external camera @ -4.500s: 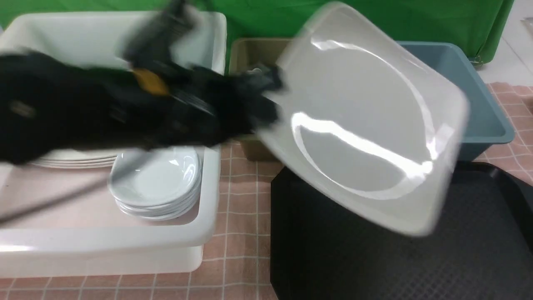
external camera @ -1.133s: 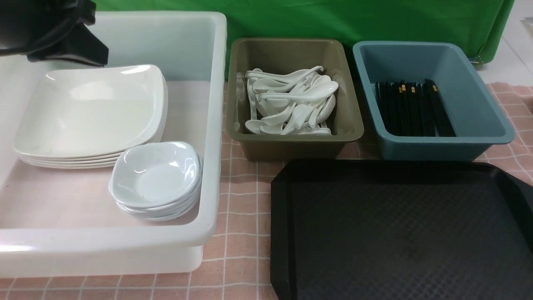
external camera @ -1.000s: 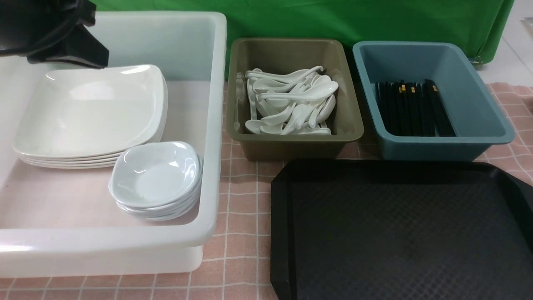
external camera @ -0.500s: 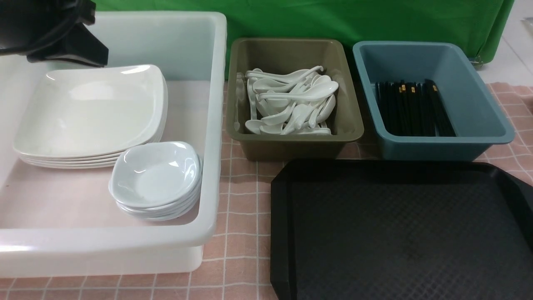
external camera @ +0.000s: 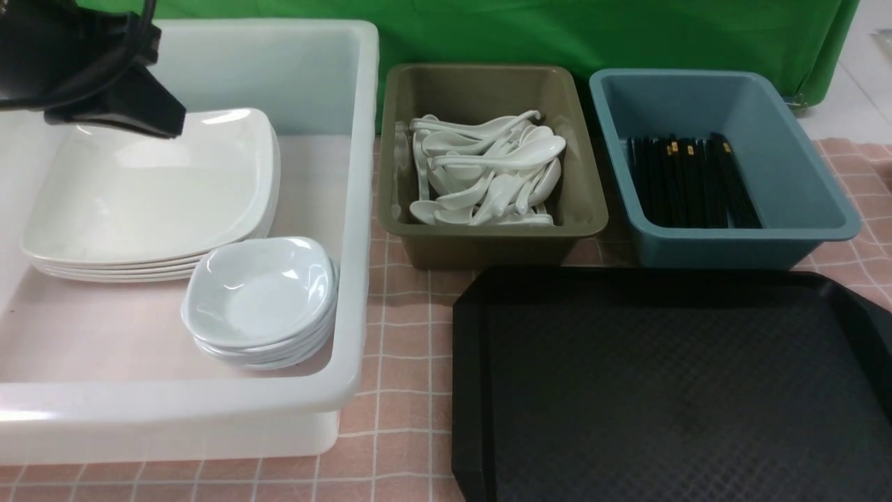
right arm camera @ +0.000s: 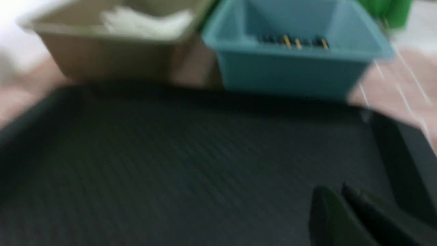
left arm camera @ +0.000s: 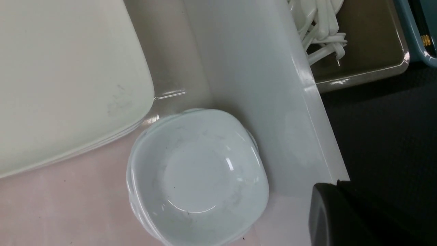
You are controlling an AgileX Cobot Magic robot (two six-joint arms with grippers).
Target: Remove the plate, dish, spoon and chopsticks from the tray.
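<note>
The black tray (external camera: 669, 390) lies at the front right with nothing on it; the blurred right wrist view shows its bare surface (right arm camera: 170, 153) too. The plate (external camera: 146, 188) tops a stack in the white tub, next to a stack of small dishes (external camera: 259, 289). My left gripper (external camera: 171, 125) hovers shut and empty over the plate's far edge. In its wrist view the shut fingertips (left arm camera: 319, 194) stand over the tub's rim, near the dish (left arm camera: 196, 174) and plate (left arm camera: 61, 78). Spoons (external camera: 488, 167) fill the olive tub, chopsticks (external camera: 690, 181) the blue one. My right gripper (right arm camera: 333, 191) hangs over the tray, tips slightly apart, empty.
The white tub (external camera: 362, 209) takes up the left side. The olive tub (external camera: 589, 209) and the blue tub (external camera: 836, 216) stand side by side behind the tray. A pink checked cloth (external camera: 404, 335) covers the table, and a green backdrop hangs behind.
Earlier my left gripper carried the plate across above the tray; now the plate rests on the stack in the white tub, released. In the last second the left gripper sank slightly.
</note>
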